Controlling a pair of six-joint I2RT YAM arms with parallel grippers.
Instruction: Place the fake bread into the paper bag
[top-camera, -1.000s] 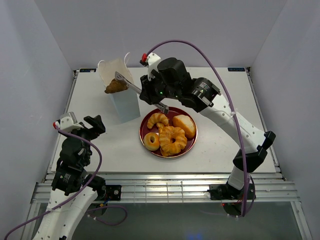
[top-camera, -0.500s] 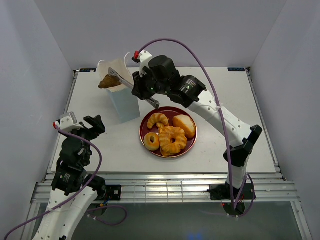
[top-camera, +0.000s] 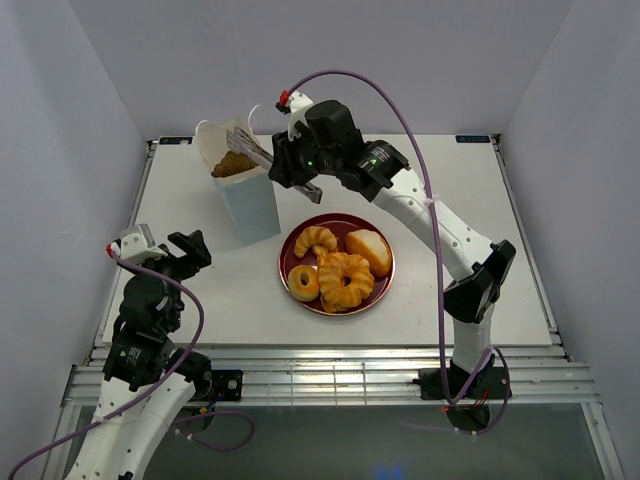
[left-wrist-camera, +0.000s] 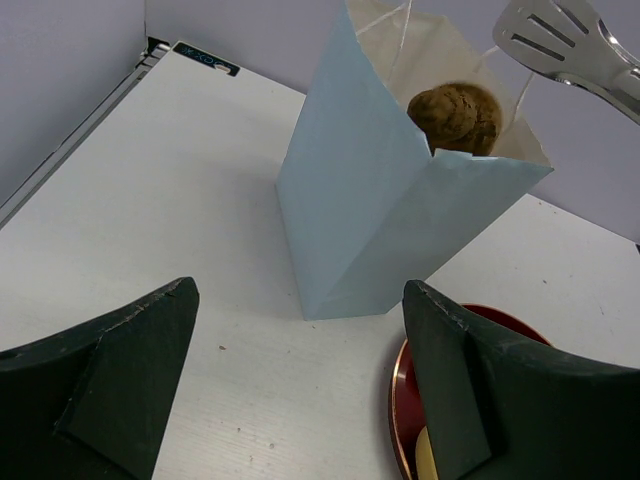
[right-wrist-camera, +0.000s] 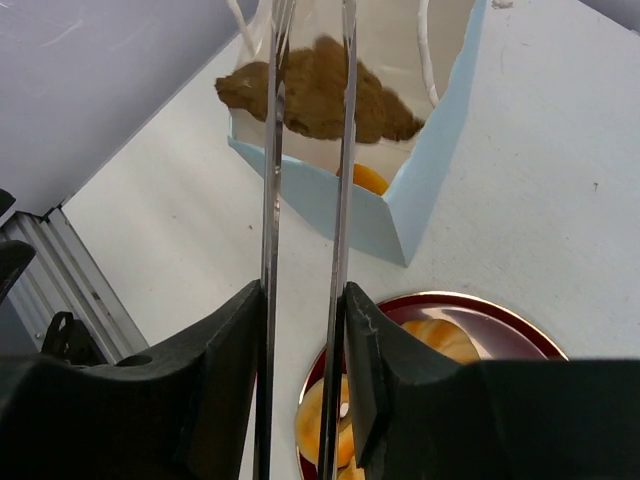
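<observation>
The pale blue paper bag (top-camera: 247, 205) (left-wrist-camera: 360, 220) (right-wrist-camera: 440, 130) stands upright left of the plate. A dark brown fake bread (top-camera: 233, 163) (left-wrist-camera: 458, 116) (right-wrist-camera: 318, 90) lies inside its mouth, over an orange piece (right-wrist-camera: 365, 178). My right gripper (top-camera: 303, 178) (right-wrist-camera: 305, 300) is shut on silver tongs (top-camera: 258, 148) (left-wrist-camera: 575, 45) (right-wrist-camera: 270, 150), whose tips hover just above the bag, spread and apart from the brown piece. A croissant (top-camera: 315, 240), a bun (top-camera: 369, 250), a twisted ring (top-camera: 345, 278) and a ring donut (top-camera: 303, 283) lie on the plate. My left gripper (top-camera: 165, 248) (left-wrist-camera: 300, 300) is open and holds nothing.
The dark red plate (top-camera: 284, 262) (left-wrist-camera: 398, 404) (right-wrist-camera: 500, 320) sits on the white table right of the bag. The right arm arches over the plate's far side. Grey walls close in the table on three sides.
The right arm carried the tongs further over the bag. The tongs spread a little and the brown piece left them, dropping into the bag's mouth. The left arm stayed still.
</observation>
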